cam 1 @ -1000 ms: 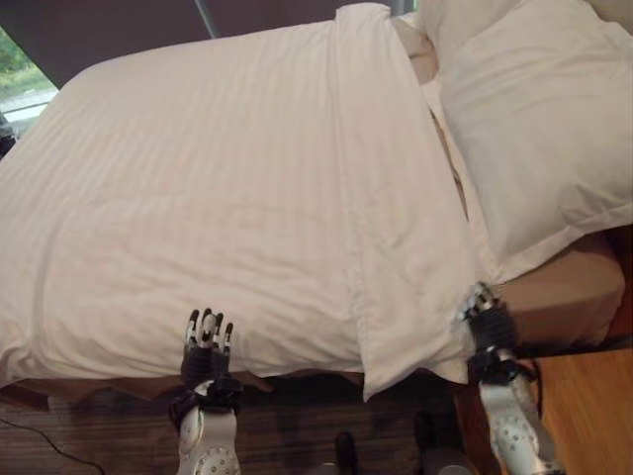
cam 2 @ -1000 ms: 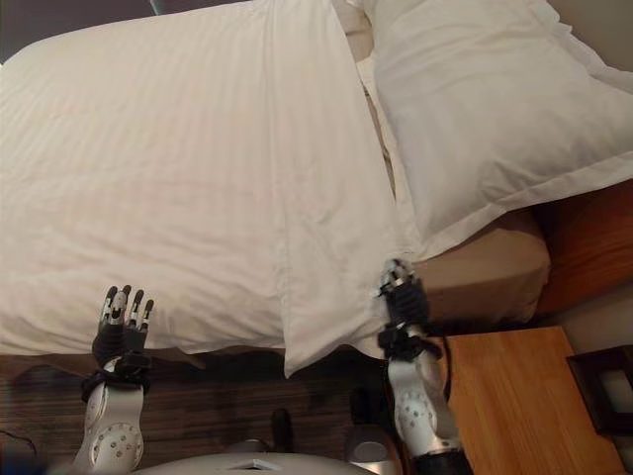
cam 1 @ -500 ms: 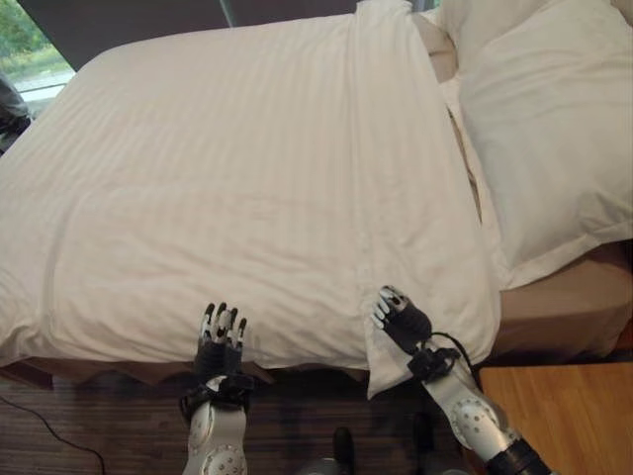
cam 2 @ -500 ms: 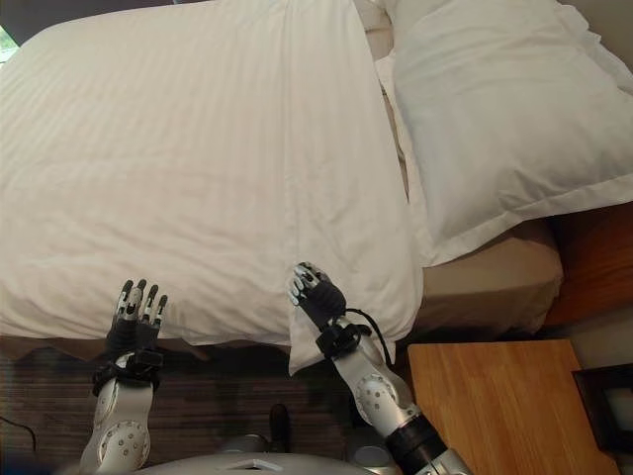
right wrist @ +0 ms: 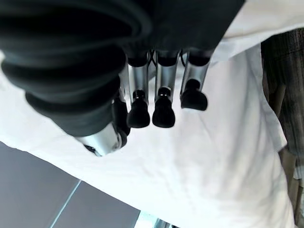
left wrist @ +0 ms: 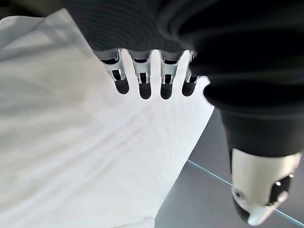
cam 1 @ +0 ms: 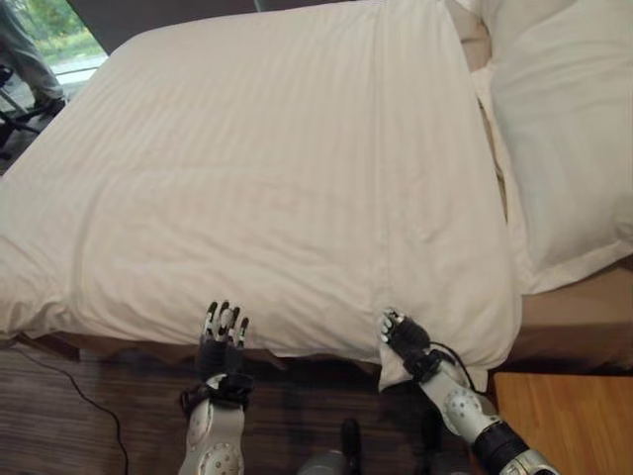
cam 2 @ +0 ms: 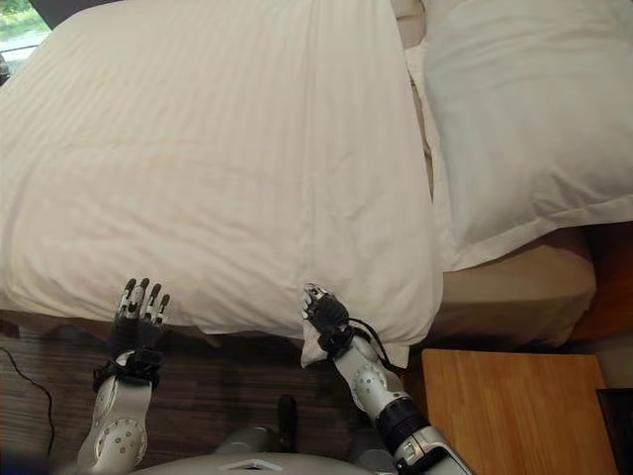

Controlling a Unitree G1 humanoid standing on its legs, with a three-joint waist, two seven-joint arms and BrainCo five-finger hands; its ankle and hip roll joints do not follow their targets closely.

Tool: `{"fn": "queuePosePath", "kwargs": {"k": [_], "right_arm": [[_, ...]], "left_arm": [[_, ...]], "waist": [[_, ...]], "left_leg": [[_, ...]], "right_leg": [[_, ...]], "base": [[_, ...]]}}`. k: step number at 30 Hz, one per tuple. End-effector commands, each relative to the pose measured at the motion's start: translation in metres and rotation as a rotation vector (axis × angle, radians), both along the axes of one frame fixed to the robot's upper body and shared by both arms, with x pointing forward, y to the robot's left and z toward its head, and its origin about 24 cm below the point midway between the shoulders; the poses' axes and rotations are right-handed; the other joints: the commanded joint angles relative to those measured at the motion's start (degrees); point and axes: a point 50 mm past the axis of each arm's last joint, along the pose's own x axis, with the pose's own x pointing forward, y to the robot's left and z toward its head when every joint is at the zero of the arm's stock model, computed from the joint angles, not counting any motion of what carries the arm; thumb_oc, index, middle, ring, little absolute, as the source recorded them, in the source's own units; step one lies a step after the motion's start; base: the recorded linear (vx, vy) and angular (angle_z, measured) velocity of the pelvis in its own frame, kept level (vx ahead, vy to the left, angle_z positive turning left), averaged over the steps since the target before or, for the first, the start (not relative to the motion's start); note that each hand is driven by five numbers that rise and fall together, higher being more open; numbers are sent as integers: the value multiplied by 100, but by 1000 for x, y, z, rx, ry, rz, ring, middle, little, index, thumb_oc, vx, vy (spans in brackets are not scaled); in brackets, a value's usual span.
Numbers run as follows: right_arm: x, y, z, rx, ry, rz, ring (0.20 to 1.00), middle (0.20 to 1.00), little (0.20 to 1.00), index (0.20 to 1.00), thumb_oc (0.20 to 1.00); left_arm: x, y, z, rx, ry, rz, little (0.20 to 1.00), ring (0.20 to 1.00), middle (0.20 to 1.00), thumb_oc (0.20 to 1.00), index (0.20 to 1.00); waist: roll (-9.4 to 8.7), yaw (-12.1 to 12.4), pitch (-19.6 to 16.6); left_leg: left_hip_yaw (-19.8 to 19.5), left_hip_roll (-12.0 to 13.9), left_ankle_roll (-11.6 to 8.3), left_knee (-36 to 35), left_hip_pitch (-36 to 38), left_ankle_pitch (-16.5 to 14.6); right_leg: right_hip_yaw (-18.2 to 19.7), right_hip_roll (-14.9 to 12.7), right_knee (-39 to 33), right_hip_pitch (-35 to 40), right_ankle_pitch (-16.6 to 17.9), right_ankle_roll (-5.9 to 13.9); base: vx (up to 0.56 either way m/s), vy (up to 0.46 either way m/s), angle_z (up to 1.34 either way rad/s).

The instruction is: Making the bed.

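Note:
A white striped duvet [cam 1: 257, 178] covers the bed, its top band folded back beside the large white pillow [cam 1: 574, 148]. A corner flap [cam 1: 391, 371] of that band hangs over the bed's near edge. My right hand [cam 1: 404, 336] rests on this flap with its fingers [right wrist: 161, 111] curled against the cloth. My left hand [cam 1: 223, 334] is held upright at the duvet's near edge, a little left of the middle. Its fingers [left wrist: 145, 80] are straight and hold nothing.
A beige sheet [cam 1: 579, 317] shows bare under the pillow at the right. A wooden nightstand [cam 1: 564, 416] stands at the lower right, close to my right arm. Dark wood floor [cam 1: 59, 416] runs along the bed. A person's legs [cam 1: 25, 59] show at the far left corner.
The camera has shifted. My right hand came from the duvet's right corner to the hanging flap, and its fingers stayed curled. The left hand has kept its place.

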Motion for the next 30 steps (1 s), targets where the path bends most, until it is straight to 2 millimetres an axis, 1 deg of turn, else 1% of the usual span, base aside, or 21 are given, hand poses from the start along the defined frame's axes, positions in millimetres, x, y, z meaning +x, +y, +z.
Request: {"fn": "queuePosePath", "kwargs": {"k": [1,2,4,6,7,8,9,12,14,16,17,18,19,20,22,24,25,28,30], "right_arm": [[11,7,4,-11,1,-65,200,200,200,200,200],[6,-2,-7,-34,56,-98,200,200,200,200,200],[-7,-13,-29,-84,152,-125,200,200,200,200,200],[-27,-34,-53,-156,281,-175,200,200,200,200,200],[-35,-42,-61,-172,322,-198,200,200,200,200,200],[-46,-53,-70,-192,378,-228,200,200,200,200,200],[-62,-64,-81,-220,449,-253,200,200,200,200,200],[-103,-95,-101,-304,597,-296,200,200,200,200,200],[-133,-119,-110,-343,702,-365,200,200,200,200,200],[-165,-150,-112,-367,807,-492,200,200,200,200,200],[-176,-158,-113,-372,843,-535,200,200,200,200,200],[-189,-173,-111,-380,884,-613,200,200,200,200,200],[-189,-174,-111,-380,884,-615,200,200,200,200,200],[-208,-190,-108,-396,932,-686,200,200,200,200,200],[-218,-200,-105,-393,949,-746,200,200,200,200,200],[-221,-204,-104,-391,947,-766,200,200,200,200,200],[-222,-209,-102,-386,930,-798,200,200,200,200,200],[-212,-216,-97,-377,868,-835,200,200,200,200,200],[-200,-218,-94,-378,808,-835,200,200,200,200,200]], "left_arm": [[13,13,21,83,-98,-13,1000,1000,1000,1000,1000],[13,13,19,81,-90,-18,1000,1000,1000,1000,1000],[12,12,17,77,-85,-21,1000,1000,1000,1000,1000],[11,12,14,75,-77,-16,1000,1000,1000,1000,1000],[10,13,13,74,-72,-12,1000,1000,1000,1000,1000],[9,13,13,74,-75,-8,1000,1000,1000,1000,1000],[10,14,14,72,-82,-1,1000,1000,1000,1000,1000],[7,16,11,74,-72,12,1000,1000,1000,1000,1000],[6,20,12,87,-73,24,1000,1000,1000,1000,1000],[3,24,13,93,-72,45,1000,1000,1000,1000,1000],[2,27,13,94,-71,61,1000,1000,1000,1000,1000],[0,30,13,98,-70,72,1000,1000,1000,1000,1000],[0,29,13,97,-70,71,1000,1000,1000,1000,1000],[-2,32,12,98,-64,86,1000,1000,1000,1000,1000],[-3,32,11,98,-57,85,1000,1000,1000,1000,1000],[-4,32,10,100,-52,82,1000,1000,1000,1000,1000],[-3,28,8,111,-42,45,1000,1000,1000,1000,1000],[0,14,-3,116,0,-95,1000,1000,1000,1000,1000],[-1,3,-10,123,32,-191,1000,1000,1000,1000,1000]], "waist": [[-210,55,-36],[-195,53,-39],[-169,39,-48],[-153,19,-57],[-146,4,-59],[-139,-15,-59],[-138,-47,-64],[-154,-161,-77],[-177,-233,-115],[-194,-318,-157],[-207,-348,-176],[-224,-393,-198],[-216,-388,-193],[-238,-458,-224],[-266,-513,-254],[-280,-535,-272],[-312,-598,-300],[-357,-689,-337],[-386,-731,-363]], "left_leg": [[-105,153,-326,41,-185,297],[-105,159,-330,41,-191,297],[-109,154,-330,41,-197,295],[-107,147,-330,41,-193,286],[-104,148,-330,41,-185,281],[-106,147,-331,41,-173,276],[-111,145,-329,41,-163,267],[-125,135,-323,41,-90,225],[-128,125,-315,41,-24,181],[-147,115,-301,41,67,117],[-146,113,-298,41,91,102],[-142,109,-296,41,130,76],[-144,109,-295,41,138,73],[-141,111,-285,41,206,39],[-131,118,-277,41,256,11],[-115,126,-274,41,288,-3],[-86,140,-273,41,324,-18],[-41,150,-255,41,378,-34],[-27,154,-247,41,401,-35]], "right_leg": [[-283,-445,99,10,-197,339],[-296,-450,99,1,-201,341],[-306,-449,99,-14,-207,343],[-311,-445,99,-1,-221,344],[-315,-444,99,7,-231,346],[-322,-446,99,21,-237,347],[-323,-446,99,32,-248,344],[-343,-455,99,116,-293,340],[-359,-462,99,201,-330,342],[-369,-478,99,301,-377,345],[-368,-478,99,333,-393,344],[-376,-482,99,370,-404,351],[-379,-483,99,379,-408,352],[-371,-484,99,437,-432,357],[-355,-483,99,479,-445,363],[-347,-483,99,497,-447,366],[-328,-476,99,515,-446,374],[-270,-453,99,538,-435,383],[-234,-446,99,548,-420,391]], "base": [[0,0,0],[0,0,0],[0,0,0],[16,0,1],[32,1,2],[30,4,2],[35,5,6],[40,10,11],[56,9,-2],[59,9,4],[53,13,13],[32,10,5],[41,16,-2],[0,0,0],[21,11,4],[1,2,-5],[-3,9,-14],[-5,5,-2],[-17,11,-2]]}}
